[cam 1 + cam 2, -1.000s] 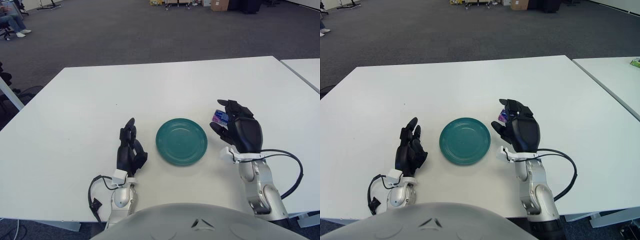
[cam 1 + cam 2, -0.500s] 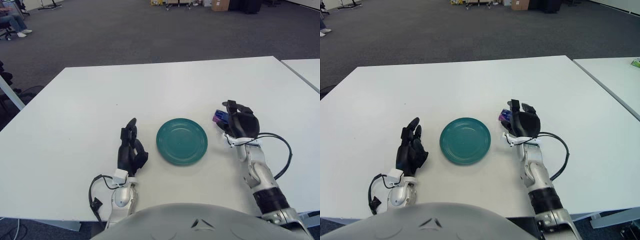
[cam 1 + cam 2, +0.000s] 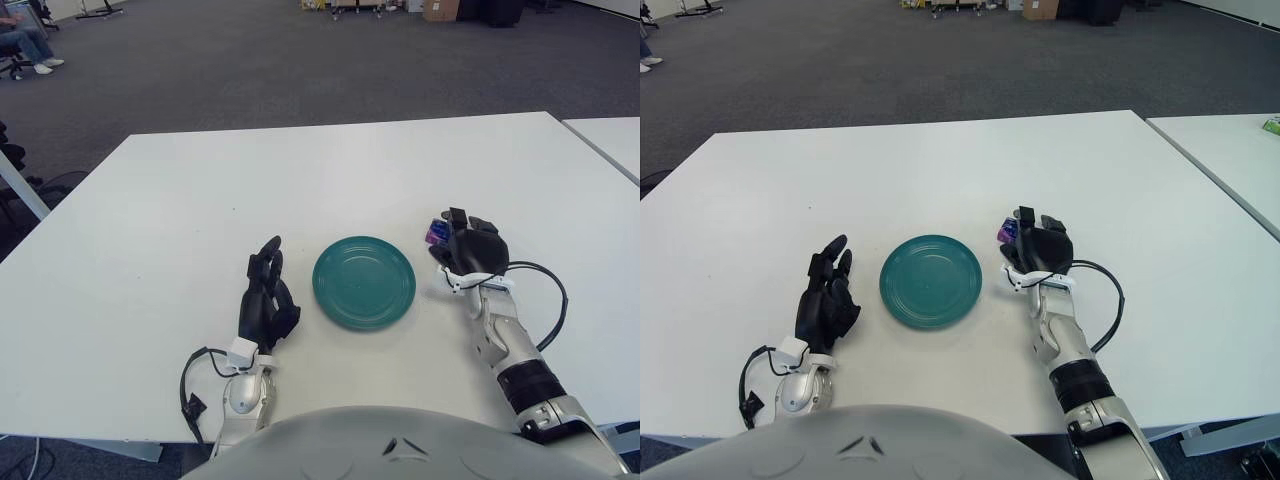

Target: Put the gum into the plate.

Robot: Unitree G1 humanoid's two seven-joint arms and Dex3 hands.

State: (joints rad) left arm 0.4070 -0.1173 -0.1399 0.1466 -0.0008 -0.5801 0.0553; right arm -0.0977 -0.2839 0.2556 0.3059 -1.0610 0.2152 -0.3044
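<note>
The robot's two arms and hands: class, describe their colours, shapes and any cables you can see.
Both hands are black with three chunky jointed fingers: the left hand and the right hand. Each joins a white wrist band, then a silver-grey metallic forearm. A black cable loops beside each forearm. The right arm also shows a black segment nearer the elbow.

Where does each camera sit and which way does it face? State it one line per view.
Left eye view: on the robot's head, facing forward and down at the white table; shows the left hand left of the green plate, the right hand at the gum pack, both forearms and its torso at the bottom edge.
Right eye view: same head, slightly to the right, same aim; a second table's edge shows more.
Shared: table, plate, gum, both hands, grey carpet beyond.
</note>
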